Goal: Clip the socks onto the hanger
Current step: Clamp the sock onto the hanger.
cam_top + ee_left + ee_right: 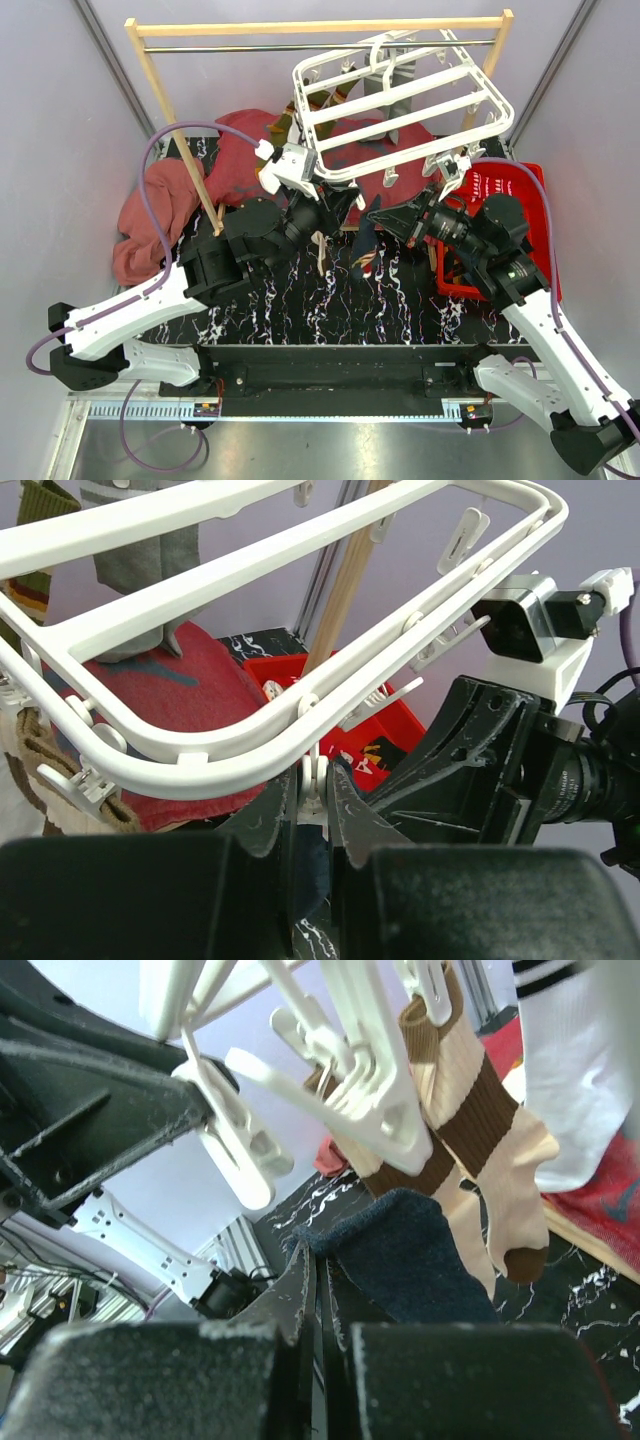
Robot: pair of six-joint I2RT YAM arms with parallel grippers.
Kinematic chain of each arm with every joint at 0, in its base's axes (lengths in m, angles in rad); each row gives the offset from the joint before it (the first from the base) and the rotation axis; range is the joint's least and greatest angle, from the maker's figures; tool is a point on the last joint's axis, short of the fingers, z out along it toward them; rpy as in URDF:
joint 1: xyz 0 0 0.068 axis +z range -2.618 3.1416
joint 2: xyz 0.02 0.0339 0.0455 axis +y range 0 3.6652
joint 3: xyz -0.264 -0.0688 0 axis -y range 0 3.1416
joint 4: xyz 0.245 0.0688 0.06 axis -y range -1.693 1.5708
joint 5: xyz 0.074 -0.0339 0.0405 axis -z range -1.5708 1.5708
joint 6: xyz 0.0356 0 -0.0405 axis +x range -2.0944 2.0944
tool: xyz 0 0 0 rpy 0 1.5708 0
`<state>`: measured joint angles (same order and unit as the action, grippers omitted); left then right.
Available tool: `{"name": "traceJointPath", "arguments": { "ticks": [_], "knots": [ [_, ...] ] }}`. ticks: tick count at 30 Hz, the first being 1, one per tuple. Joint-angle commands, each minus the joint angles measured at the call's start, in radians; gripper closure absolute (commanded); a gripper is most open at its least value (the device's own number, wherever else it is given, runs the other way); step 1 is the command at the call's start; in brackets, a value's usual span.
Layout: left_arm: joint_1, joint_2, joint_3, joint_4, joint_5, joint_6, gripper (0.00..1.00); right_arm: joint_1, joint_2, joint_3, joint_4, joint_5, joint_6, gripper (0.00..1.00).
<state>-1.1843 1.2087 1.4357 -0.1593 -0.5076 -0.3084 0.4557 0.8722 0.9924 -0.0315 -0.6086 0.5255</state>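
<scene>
My gripper (312, 805) is pinched on a white clip (313, 772) hanging beneath the near corner of the white hanger (200, 755). A grey sock (150, 555) hangs upper left, above a red cloth (190, 695). The other arm (500, 770) stands close on the right.

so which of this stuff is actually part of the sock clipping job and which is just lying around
Job:
- hanger
- clip, pinched by left gripper
- navy sock, in right gripper
- beige-brown striped sock and grey sock, hanging on the hanger

Lying about:
- red cloths
- red basket
- wooden rail frame
</scene>
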Motion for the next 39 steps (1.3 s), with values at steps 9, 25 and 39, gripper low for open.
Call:
{"name": "traceJointPath", "arguments": {
  "ticks": [9,25,39],
  "knots": [
    [0.003,-0.008,0.011,0.066,0.047,-0.018,0.93,0.024,0.016,0.017,0.122,0.089,0.016,1.00],
    [0.005,-0.028,-0.044,0.122,0.047,0.011,0.93,0.024,0.016,0.051,0.186,0.075,0.114,1.00],
    [0.005,-0.051,-0.080,0.144,-0.006,-0.005,0.93,0.024,0.007,0.049,0.216,0.064,0.146,1.00]
  ]
}}
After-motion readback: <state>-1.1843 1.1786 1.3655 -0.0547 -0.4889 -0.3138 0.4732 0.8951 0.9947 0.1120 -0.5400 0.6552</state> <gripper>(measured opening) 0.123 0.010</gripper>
